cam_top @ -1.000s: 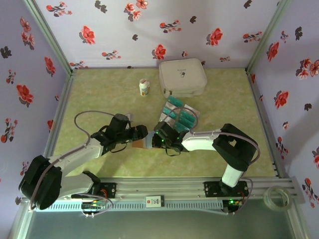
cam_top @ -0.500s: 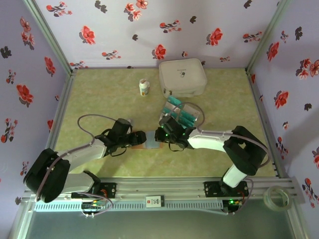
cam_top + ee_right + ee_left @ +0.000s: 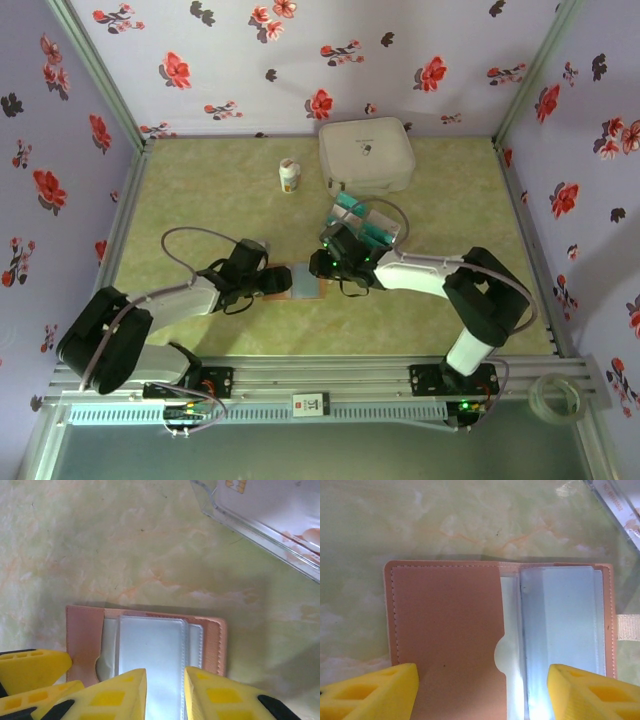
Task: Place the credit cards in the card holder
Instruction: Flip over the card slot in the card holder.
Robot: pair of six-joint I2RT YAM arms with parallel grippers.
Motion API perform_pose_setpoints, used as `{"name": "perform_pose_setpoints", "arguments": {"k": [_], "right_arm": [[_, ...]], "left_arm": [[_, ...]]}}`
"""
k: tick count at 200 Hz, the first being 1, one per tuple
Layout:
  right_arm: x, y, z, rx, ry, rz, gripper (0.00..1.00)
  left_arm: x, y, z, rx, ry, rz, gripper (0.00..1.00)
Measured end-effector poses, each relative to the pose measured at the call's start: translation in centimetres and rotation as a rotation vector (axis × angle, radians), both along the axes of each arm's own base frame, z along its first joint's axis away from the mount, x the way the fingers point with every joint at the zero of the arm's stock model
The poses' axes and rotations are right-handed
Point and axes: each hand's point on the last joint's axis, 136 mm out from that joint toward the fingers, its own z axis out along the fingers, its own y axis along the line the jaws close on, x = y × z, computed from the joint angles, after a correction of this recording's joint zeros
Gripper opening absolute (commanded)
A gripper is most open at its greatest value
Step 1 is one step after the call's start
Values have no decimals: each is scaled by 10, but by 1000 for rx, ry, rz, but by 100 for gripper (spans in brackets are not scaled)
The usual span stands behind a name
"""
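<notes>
Card holder (image 3: 445,630): we see open, empty pockets.
Credit cards (image 3: 368,228): none inserted.
Left gripper (image 3: 482,690): jaws spread.
Right gripper (image 3: 165,690): jaws slightly parted, empty.

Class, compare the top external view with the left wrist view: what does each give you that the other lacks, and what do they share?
Top external view: the big white case, the small white bottle, the teal credit cards and the right gripper at the holder's right end. Left wrist view: the stitching on the brown flap, its half-round notch and the blue-grey pockets. Shared: the open card holder flat on the green table, the left gripper open over it, and the clear tray.
</notes>
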Motion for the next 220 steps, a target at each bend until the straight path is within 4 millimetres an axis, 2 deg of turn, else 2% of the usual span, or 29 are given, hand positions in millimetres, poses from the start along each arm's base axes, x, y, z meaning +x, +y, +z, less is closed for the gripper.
{"name": "perform_pose_setpoints", "arguments": {"k": [92,167,220], "right_arm": [[1,12,-14,-9,36,36,15],[-3,11,-33,-35,73,42,12],[-1,23,-35,15,82,52,12]], "left_arm": [[2,-1,1,8,-21,-13,68],[3,0,1,19,-30,-27,68],[0,0,0,81,-54,-64,70]]}}
